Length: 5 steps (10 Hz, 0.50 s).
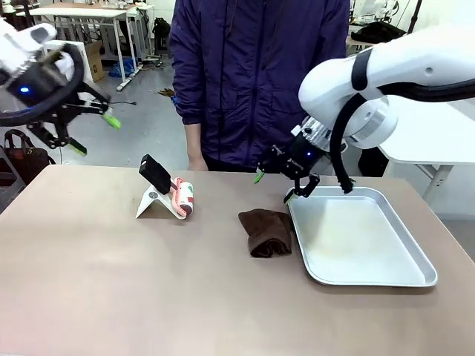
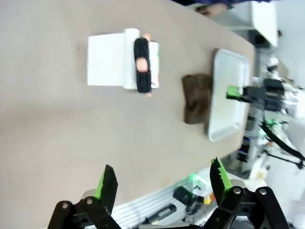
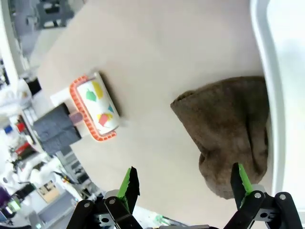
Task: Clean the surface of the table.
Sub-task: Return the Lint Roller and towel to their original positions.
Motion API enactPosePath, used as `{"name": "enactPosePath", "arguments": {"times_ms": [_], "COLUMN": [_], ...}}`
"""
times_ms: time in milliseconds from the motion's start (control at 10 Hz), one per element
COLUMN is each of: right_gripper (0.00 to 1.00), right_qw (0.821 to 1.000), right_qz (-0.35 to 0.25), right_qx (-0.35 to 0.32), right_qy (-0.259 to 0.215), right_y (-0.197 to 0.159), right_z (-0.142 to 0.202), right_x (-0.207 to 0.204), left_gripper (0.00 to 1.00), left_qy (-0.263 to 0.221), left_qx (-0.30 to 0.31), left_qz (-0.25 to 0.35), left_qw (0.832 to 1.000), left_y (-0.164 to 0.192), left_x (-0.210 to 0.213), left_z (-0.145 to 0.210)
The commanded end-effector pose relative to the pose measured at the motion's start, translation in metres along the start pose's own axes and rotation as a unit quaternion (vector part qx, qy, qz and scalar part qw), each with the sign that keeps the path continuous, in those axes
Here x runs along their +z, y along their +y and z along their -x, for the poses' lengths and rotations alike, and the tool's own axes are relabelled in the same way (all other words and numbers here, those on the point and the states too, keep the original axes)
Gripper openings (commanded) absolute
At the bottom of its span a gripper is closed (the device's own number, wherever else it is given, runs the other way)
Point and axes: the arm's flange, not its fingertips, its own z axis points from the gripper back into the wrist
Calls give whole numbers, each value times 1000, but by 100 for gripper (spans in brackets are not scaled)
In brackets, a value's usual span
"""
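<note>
**Reaching for the cloth before any wiping is begun**

Wiping is judged not yet started, since the folded dark brown cloth (image 1: 266, 232) lies ungrasped on the large matte brownish-taupe table (image 1: 111, 289), touching the near-left edge of the shallow silver metal tray (image 1: 415, 248). The step in hand is taken to be the pick-up of that cloth. A good grasp would be made by lowering the right gripper (image 1: 280, 185) straight onto the thickest fold, clear of the tray rim, so that no metal is caught between the pads.

The right gripper's fingers are spread fully apart, with nothing held or touched; they hang above the cloth's far end. The left gripper (image 1: 93, 132) is likewise wide open and empty, raised off the table's left side. The pink-and-white lint roller (image 1: 182, 197) on its white stand (image 1: 152, 202) should be left undisturbed
</note>
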Motion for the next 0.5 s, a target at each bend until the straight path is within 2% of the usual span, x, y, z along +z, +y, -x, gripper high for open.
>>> {"name": "enactPosePath", "arguments": {"times_ms": [0, 200, 300, 400], "right_gripper": [100, 100, 100, 100], "right_qw": [997, 986, 976, 962], "right_qz": [-70, -162, -215, -267], "right_qx": [-14, -6, -1, 2], "right_qy": [-41, -45, -39, -53], "right_y": [-28, -77, -116, -148], "right_z": [37, 82, 102, 118], "right_x": [6, 30, 63, 84], "left_gripper": [100, 100, 100, 100], "left_qy": [12, -36, -43, -37], "left_qx": [-31, -6, 0, -8], "left_qz": [104, 185, 224, 262], "left_qw": [994, 982, 974, 964], "left_y": [32, 51, 61, 78], "left_x": [16, 7, 1, 0], "left_z": [36, 60, 67, 71]}}
